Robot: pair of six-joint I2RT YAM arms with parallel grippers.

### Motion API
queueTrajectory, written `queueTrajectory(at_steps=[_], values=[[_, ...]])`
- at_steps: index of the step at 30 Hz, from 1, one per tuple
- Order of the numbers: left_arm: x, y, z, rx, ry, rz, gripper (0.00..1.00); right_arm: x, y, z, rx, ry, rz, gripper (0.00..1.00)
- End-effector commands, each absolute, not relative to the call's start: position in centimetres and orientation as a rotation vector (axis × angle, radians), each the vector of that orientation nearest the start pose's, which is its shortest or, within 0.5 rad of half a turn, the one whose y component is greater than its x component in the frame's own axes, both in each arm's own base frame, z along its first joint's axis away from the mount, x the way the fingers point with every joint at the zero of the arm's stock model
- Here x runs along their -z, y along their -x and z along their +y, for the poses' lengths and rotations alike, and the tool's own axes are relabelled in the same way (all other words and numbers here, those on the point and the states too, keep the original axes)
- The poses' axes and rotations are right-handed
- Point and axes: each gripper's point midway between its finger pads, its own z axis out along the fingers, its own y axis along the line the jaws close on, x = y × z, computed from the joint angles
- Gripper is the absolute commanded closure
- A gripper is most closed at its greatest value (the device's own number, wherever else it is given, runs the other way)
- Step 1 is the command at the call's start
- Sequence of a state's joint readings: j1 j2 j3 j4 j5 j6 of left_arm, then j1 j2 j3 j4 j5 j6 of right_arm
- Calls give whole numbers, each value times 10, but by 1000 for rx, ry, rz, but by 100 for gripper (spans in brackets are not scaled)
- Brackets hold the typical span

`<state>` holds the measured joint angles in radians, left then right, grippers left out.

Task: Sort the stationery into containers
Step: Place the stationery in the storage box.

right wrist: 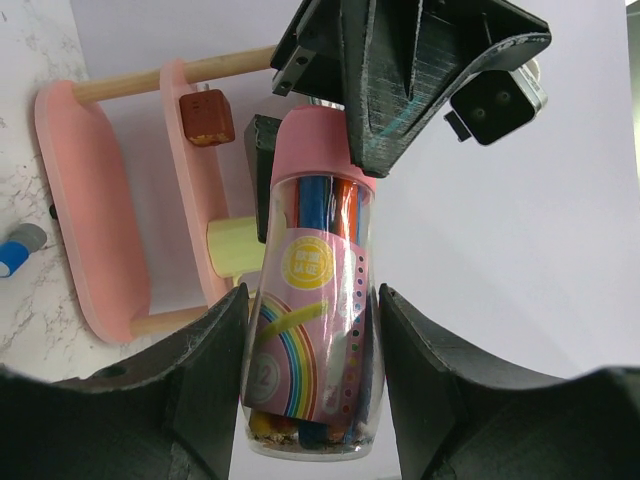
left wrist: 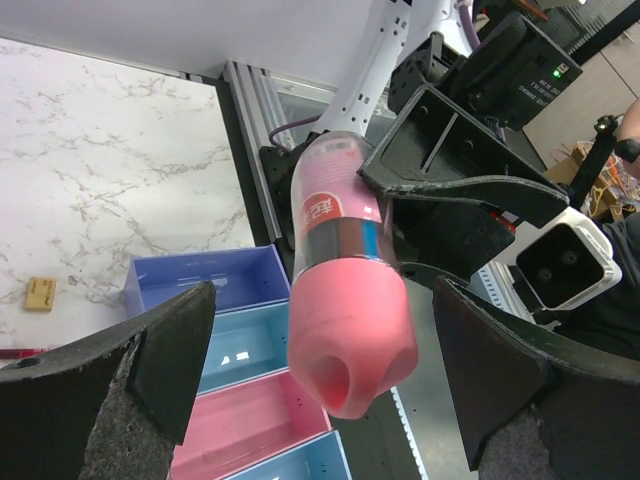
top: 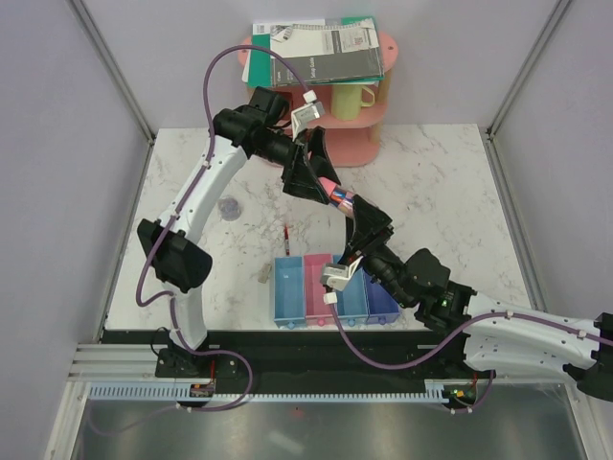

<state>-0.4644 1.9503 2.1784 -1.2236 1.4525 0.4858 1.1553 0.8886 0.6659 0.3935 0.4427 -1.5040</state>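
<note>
Item: pink cylinder (right wrist: pixel 310 330), held in the air over the marble table (top: pixel 431 192). Its clear body was clamped in the right gripper (right wrist: pixel 312 310). The left gripper (left wrist: pixel 322 300) stood wide apart around the pink cap, not touching. Rainbow label, print unreadable. Nearby: four trays (top: pixel 287 287); pink shelf rack (right wrist: pixel 85 200) with brown cube (right wrist: pixel 205 115) and yellow mug (right wrist: pixel 232 245).

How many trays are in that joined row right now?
4: blue at left, then pink, light blue, violet-blue at right, the last two partly under the right arm.

The pink-capped cylinder (left wrist: pixel 345 300), gripped by the right claw (left wrist: pixel 400 228), hangs between the left claw's (left wrist: pixel 322 385) wide-spread fingers, coloured trays (left wrist: pixel 225 345) beyond.
</note>
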Motion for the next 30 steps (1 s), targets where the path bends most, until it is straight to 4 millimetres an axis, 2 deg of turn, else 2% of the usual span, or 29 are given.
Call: queueTrajectory(at_steps=[1, 4, 17, 25, 30], values=[[-394, -233, -316, 1861, -1388, 1375, 4, -377, -227, 241, 568, 1170, 684, 100], [-393, -231, -319, 1875, -1392, 1379, 6, -375, -227, 241, 571, 1173, 680, 100], [-398, -220, -320, 1909, -1405, 1361, 36, -372, -227, 243, 570, 1174, 669, 100], [-401, -208, -315, 1959, -1390, 1379, 31, -372, -230, 243, 580, 1162, 668, 100], [-404, -203, -314, 1974, -1393, 1373, 32, -372, -231, 244, 583, 1161, 663, 100]])
